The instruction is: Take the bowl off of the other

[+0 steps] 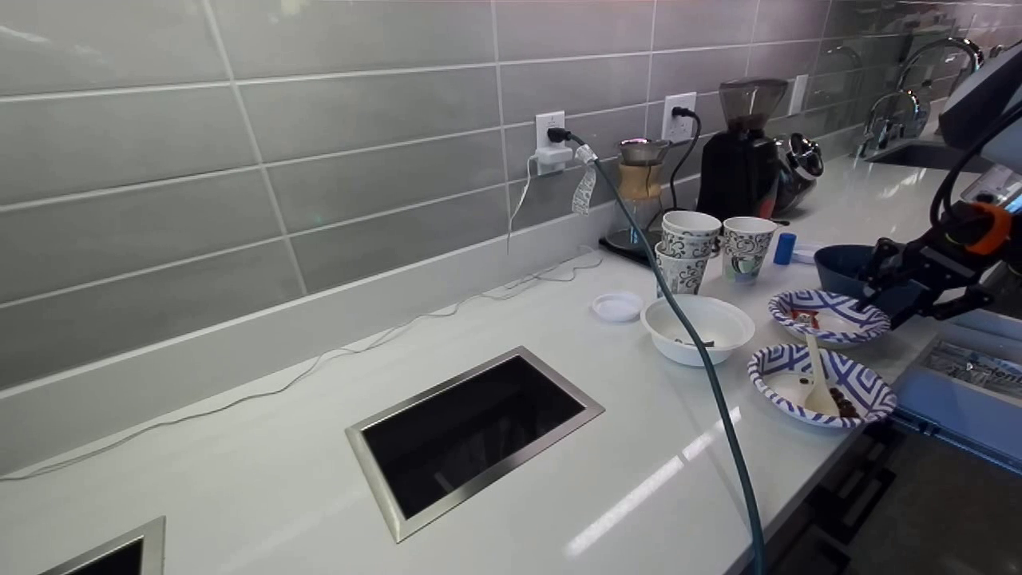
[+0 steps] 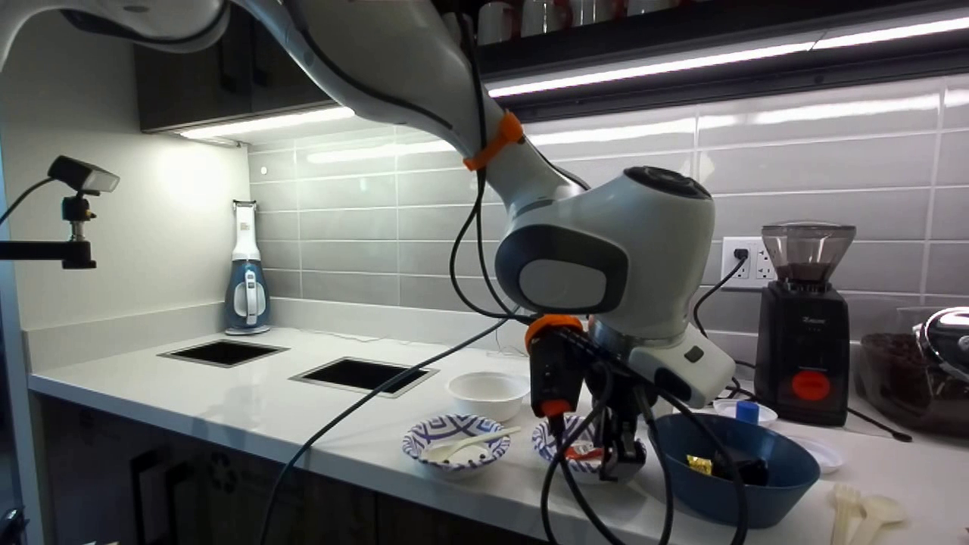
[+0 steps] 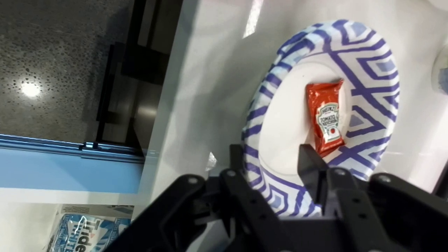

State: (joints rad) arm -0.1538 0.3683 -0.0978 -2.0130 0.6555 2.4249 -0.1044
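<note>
The blue-and-white patterned bowl (image 1: 834, 321) with a red ketchup packet (image 3: 325, 119) in it appears to sit on the counter beside the dark navy-blue bowl (image 1: 845, 267). In an exterior view the navy bowl (image 2: 734, 496) holds a gold-wrapped piece and dark pieces; it is out of the wrist view. My gripper (image 3: 269, 150) is at the patterned bowl's (image 3: 283, 122) near rim. One finger is outside, close against the wall; the other is inside, apart from the wall. The gap between them is wide. The gripper (image 2: 619, 465) partly hides this bowl in an exterior view.
A second patterned bowl (image 1: 770, 391) with a spoon (image 1: 819, 383) stands close by. A white bowl (image 1: 695, 315), paper cups (image 1: 687, 247) and a coffee grinder (image 1: 738, 160) stand behind. A cable (image 1: 722, 407) hangs across. An open drawer (image 3: 70, 169) is below the counter edge.
</note>
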